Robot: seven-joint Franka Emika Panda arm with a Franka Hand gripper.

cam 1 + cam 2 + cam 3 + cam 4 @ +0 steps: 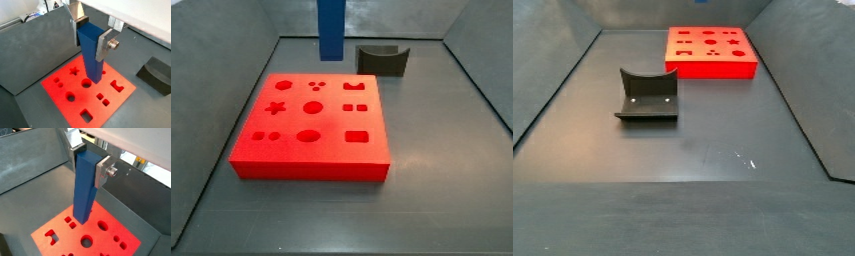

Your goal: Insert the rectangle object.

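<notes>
My gripper [91,40] is shut on the upper end of the rectangle object [92,60], a long blue bar held upright; both wrist views show the gripper [88,167] and the bar [83,193]. The bar's lower end hangs above the flat red block [81,105], over its middle holes [100,235]. In a side view the bar's lower end is seen above the red block's far edge [311,150]; the gripper is out of that frame. The block's rectangular hole [357,135] is near its front right. The other side view shows the red block [714,68] and the dark grey notched block.
A dark grey block with a curved notch [382,62] stands on the floor beside the red block; it also shows in a wrist view [157,72] and both side views [647,97]. Grey walls [251,40] enclose the floor.
</notes>
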